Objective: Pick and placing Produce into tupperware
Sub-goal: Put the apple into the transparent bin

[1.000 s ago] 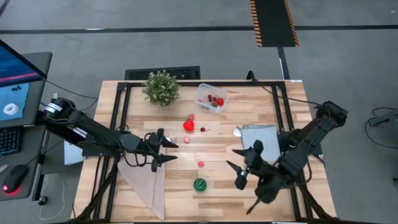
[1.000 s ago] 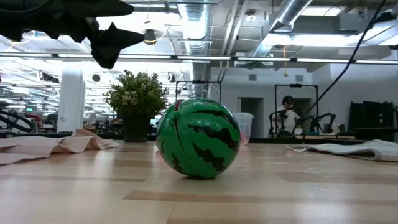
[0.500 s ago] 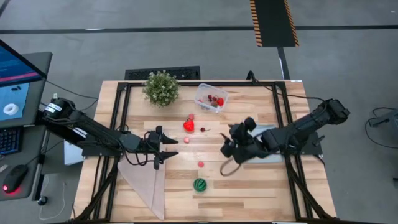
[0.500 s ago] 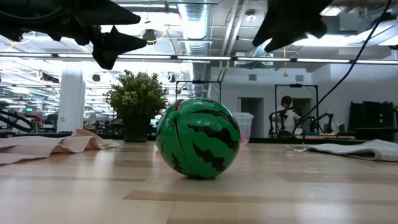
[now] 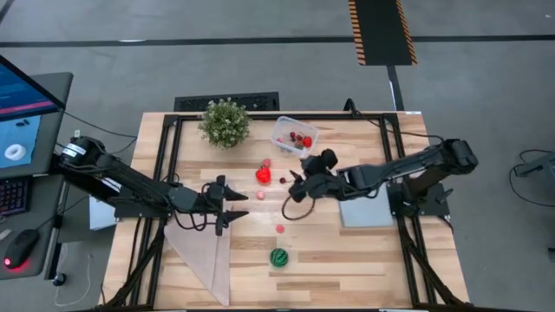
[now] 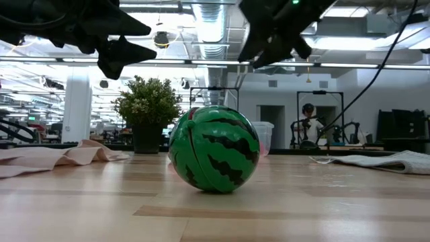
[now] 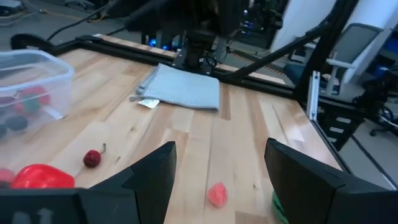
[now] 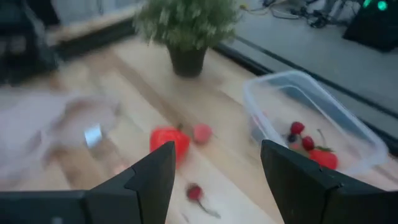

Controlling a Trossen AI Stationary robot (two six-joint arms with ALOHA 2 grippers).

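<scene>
The produce lies loose mid-table: a red piece (image 5: 263,175), a pink one (image 5: 267,162), a dark cherry (image 5: 283,180), two small pink pieces (image 5: 259,195) (image 5: 279,229), and the green striped ball (image 5: 278,257) (image 6: 213,149) resting on the wood. The clear tub (image 5: 295,136) (image 8: 317,134) near the far edge holds a few red and dark pieces. My right gripper (image 5: 293,185) (image 8: 217,180) hovers open above the table, just right of the cherry (image 8: 195,192) and the red piece (image 8: 169,140). My left gripper (image 5: 241,210) (image 7: 221,168) hangs open left of the pink pieces.
A bushy potted plant (image 5: 225,121) stands at the far edge, left of the tub. A grey-blue sheet (image 5: 364,204) lies under the right arm. A beige cloth (image 5: 204,251) covers the near left. Bare wood lies between the ball and the sheet. A person sits far off in the room (image 6: 311,121).
My right arm has swung from the near side, right of the table's middle, toward the far side and slightly left, crossing the grey sheet to the middle of the table beside the cherry and the red piece. Its fingers have stayed open. The left arm and the produce have kept still.
</scene>
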